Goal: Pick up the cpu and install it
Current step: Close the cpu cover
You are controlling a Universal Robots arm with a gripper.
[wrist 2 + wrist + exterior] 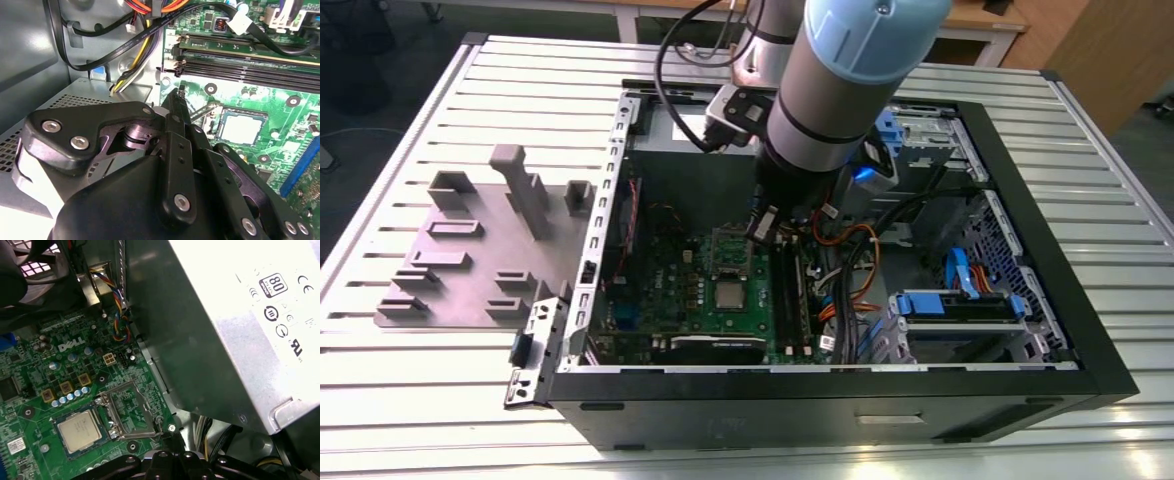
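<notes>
Sitting in its socket, the cpu point(78, 430) lies just beside the closed, empty jaws.

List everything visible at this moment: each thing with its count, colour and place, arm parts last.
cpu: one, silvery, lying in its socket on the motherboard.
socket frame: one, silver, hinged open beside the cpu.
motherboard: one, green, inside the case.
computer case: one, black, open on the slatted table.
power supply: one, grey box, white label, beside the motherboard.
fixture plate: one, grey, the exterior view's left.
cables: several, mixed colours, inside the case.
gripper: one, black, above the motherboard near the socket.
</notes>
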